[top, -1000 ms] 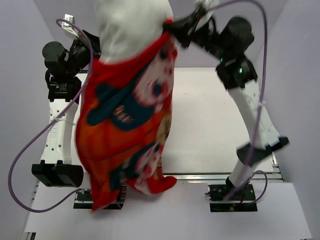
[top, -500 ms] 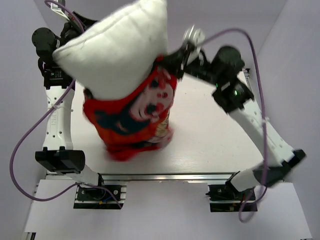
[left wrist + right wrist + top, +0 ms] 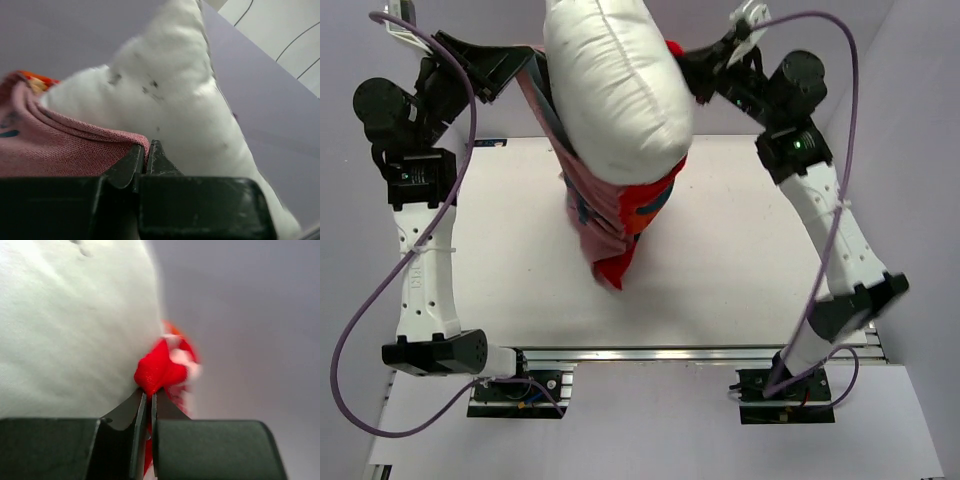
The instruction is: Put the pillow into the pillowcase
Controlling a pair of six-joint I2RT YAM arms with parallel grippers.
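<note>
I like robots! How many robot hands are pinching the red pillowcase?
2. The left gripper pinches the pillowcase edge left of the pillow. The right gripper pinches its red edge on the pillow's right. No other grippers are in view.

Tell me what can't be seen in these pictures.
Top view: the plump white pillow hides the mouth of the limp red printed pillowcase; how far in it sits is unclear. Frame edge cuts off its top.
Left wrist view: blurred pillow and cloth block the table.
Right wrist view: only a red tuft shows.
</note>
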